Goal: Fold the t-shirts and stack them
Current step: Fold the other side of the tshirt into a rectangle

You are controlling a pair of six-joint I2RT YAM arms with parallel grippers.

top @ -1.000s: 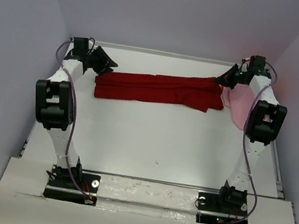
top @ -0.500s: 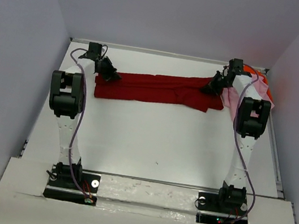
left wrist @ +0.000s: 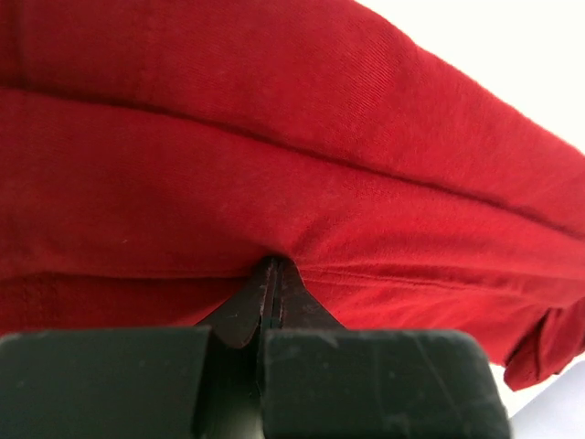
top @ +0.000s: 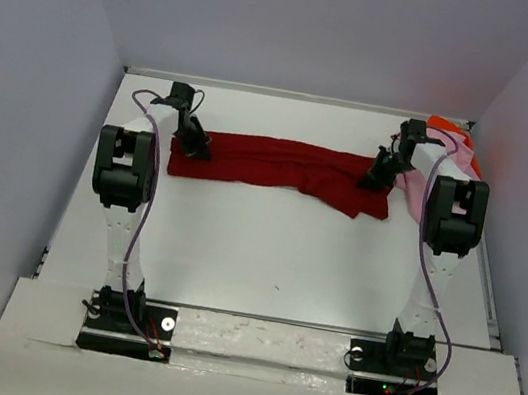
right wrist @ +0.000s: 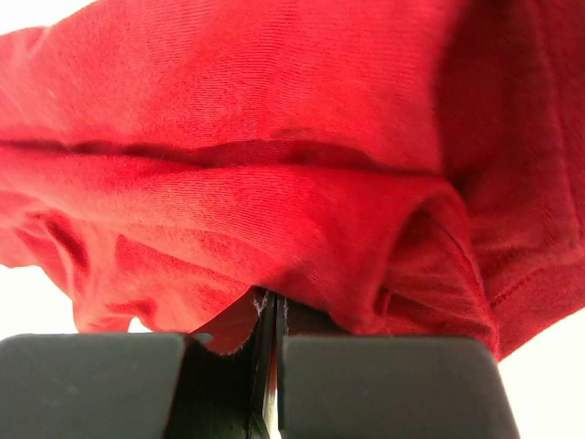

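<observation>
- Pale lilac walls box in a white desk [top: 266, 249], smooth and flat. What lies on it?
- Biggest is the dark red t-shirt [top: 280, 165]. It is stretched as a long band across the upper middle of the top view and folded lengthwise into soft, rounded ridges. Just beside its right end lies a light pink t-shirt [top: 416, 187], seemingly touching it. A scrap of bright orange t-shirt [top: 446, 125] shows in the upper right corner.
- And the arms?
- The left gripper [top: 194, 148] is pinched together on the red shirt's left end. The right gripper [top: 370, 180] is clamped on its right end. In both wrist views the fingers press tight, with cloth bulging over them.
- What might go wrong from here?
- Cloth this limp would likely sag in the middle, so the fold could land crooked if the two arms move unevenly. The right grip looks bunched, with several layers and what may be a sleeve opening. One layer could slip free. Pulling the red shirt could also drag the pink one along and muddle the pile.
- Texture?
- Fine matte knit with stitched hems, against hard black gripper bodies with scuffed faces.
</observation>
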